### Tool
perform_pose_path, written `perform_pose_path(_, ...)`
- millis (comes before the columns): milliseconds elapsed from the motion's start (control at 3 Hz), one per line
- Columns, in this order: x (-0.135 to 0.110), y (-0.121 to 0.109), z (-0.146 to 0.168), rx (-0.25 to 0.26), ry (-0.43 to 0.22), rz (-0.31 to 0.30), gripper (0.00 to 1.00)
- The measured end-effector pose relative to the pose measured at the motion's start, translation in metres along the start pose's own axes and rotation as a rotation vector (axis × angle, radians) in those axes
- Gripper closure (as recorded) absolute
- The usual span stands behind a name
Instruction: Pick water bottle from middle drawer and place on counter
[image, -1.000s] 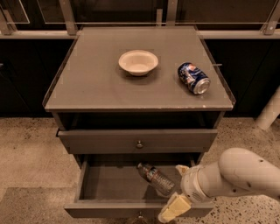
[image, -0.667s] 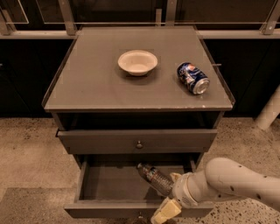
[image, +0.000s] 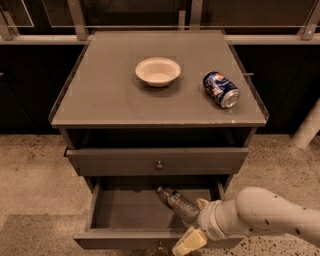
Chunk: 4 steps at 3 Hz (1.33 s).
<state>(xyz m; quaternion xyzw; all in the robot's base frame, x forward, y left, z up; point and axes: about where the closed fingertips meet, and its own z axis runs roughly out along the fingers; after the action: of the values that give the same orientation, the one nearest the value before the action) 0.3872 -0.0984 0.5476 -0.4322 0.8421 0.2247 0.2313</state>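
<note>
The water bottle (image: 176, 202) lies on its side in the open middle drawer (image: 125, 212), cap pointing to the back left. My gripper (image: 195, 223) reaches into the drawer from the right. Its cream fingers stand apart: one fingertip (image: 202, 203) is behind the bottle's bottom end and the other (image: 188, 242) is in front of it, near the drawer's front wall. The bottle's bottom end sits between them, partly hidden by the wrist. The grey counter (image: 115, 100) is above.
A cream bowl (image: 158, 71) and a blue soda can (image: 221, 89) on its side sit on the counter. The upper knobbed drawer (image: 159, 164) is nearly closed. Speckled floor surrounds the cabinet; a white post (image: 307, 127) stands at the right.
My arm has slid left and lower, bringing the fingers further along the bottle's bottom end. The bottle has not moved.
</note>
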Motion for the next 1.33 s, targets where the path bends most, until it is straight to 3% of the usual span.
perform_pose_path(333,0.008,-0.015,0.015,0.096,-0.104,0.051,0.00)
perform_pose_path(667,0.004,-0.041,0.033,0.207,-0.235,0.060,0.00)
perform_pose_path(1000,-0.011,-0.073,0.045,0.290,-0.326,0.054,0.00)
perform_pose_path(1333,-0.027,-0.099,0.059,0.314,-0.351,0.038,0.00)
